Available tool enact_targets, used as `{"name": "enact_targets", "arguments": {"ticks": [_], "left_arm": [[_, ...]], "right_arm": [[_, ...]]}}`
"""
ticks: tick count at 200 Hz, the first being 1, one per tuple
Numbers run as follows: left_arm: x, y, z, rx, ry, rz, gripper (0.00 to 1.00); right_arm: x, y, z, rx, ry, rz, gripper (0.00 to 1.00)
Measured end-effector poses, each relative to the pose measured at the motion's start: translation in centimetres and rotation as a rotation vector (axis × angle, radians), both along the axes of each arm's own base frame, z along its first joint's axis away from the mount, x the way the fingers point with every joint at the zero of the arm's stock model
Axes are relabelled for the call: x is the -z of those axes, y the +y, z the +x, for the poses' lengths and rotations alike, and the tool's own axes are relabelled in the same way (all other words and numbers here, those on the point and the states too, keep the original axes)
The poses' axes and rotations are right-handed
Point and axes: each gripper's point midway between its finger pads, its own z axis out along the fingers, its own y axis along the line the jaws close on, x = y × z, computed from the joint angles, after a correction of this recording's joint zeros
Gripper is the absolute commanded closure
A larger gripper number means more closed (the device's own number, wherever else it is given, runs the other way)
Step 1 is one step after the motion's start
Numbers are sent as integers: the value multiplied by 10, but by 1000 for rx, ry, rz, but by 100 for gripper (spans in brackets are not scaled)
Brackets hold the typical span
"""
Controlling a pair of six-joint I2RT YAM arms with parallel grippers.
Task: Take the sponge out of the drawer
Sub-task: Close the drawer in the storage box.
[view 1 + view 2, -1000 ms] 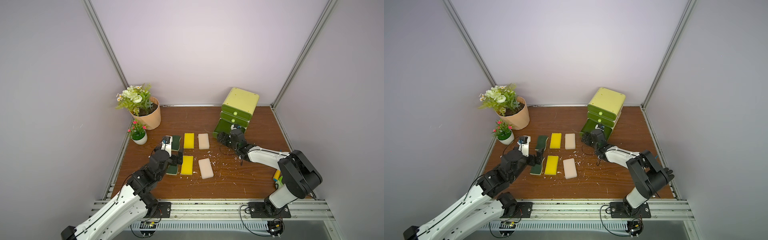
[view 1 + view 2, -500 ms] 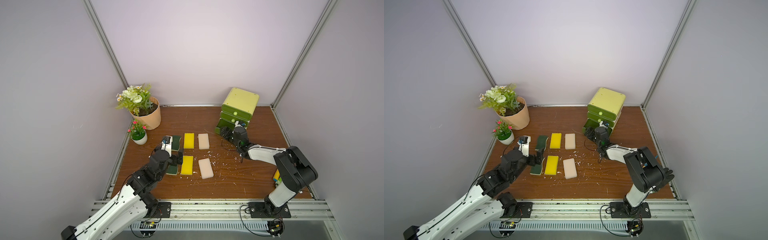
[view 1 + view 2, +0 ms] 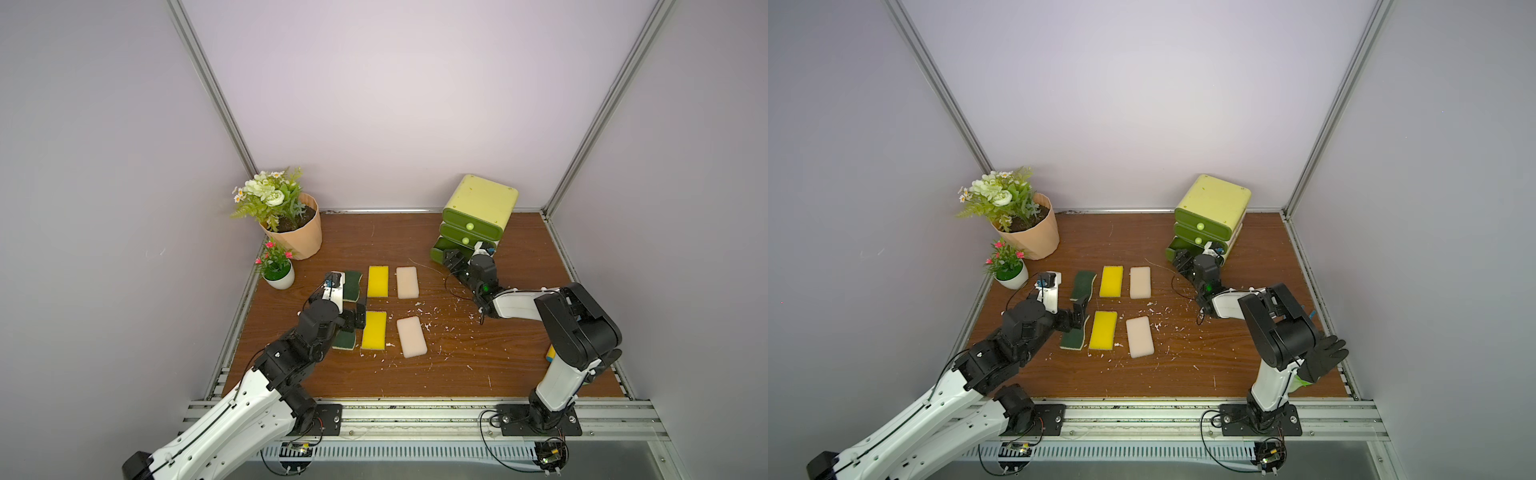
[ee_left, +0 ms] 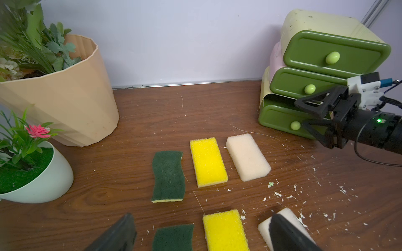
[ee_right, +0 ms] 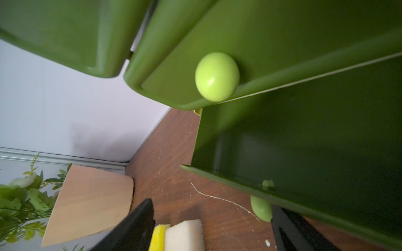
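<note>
The drawer cabinet [image 3: 482, 201] stands at the back right with three dark green drawers. Its bottom drawer [image 3: 437, 254] [image 3: 1170, 252] [image 4: 276, 117] is pulled open. In the right wrist view the part of the drawer's inside [image 5: 304, 141] that shows holds no sponge. My right gripper [image 3: 453, 259] [image 3: 1183, 262] [image 5: 210, 230] [image 4: 304, 114] is open at the drawer's front, the knob [image 5: 261, 208] just beside one finger. Several sponges lie in two rows on the table, among them a yellow one [image 3: 374, 330] [image 4: 225, 230]. My left gripper [image 3: 356, 318] [image 4: 202, 236] hangs open over the near row.
A beige flower pot [image 3: 297, 232] and a small white potted plant [image 3: 276, 270] stand at the back left. White crumbs [image 3: 432, 316] litter the wood between the sponges and the right arm. A black glove [image 3: 1325, 357] lies by the right arm's base.
My right gripper has moved back toward the cabinet, up to the open bottom drawer, and its jaws have narrowed slightly. The left arm and the sponges have not moved.
</note>
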Motion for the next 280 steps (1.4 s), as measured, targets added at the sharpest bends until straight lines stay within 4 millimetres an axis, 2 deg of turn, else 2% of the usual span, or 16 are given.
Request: {"name": "enact_targets", "arguments": {"ticks": [41, 86, 119, 154, 189, 206, 240, 280], "left_arm": [[0, 0, 0, 0, 0, 0, 2], [0, 0, 0, 0, 0, 0, 2], [0, 0, 0, 0, 0, 0, 2], [0, 0, 0, 0, 0, 0, 2], [0, 0, 0, 0, 0, 0, 2], [0, 0, 0, 0, 0, 0, 2], [0, 0, 0, 0, 0, 0, 2], [0, 0, 0, 0, 0, 0, 2]], "right_arm": [[0, -15, -22, 24, -3, 40, 12], [-30, -43, -43, 86, -47, 91, 11], [-36, -63, -46, 100, -27, 64, 11], [-26, -72, -54, 43, 37, -138, 11], [-42, -75, -55, -23, 20, -352, 11], [-43, -82, -58, -24, 15, -439, 11], [-32, -95, -63, -27, 18, -608, 11], [-20, -101, -68, -79, 8, -789, 9]]}}
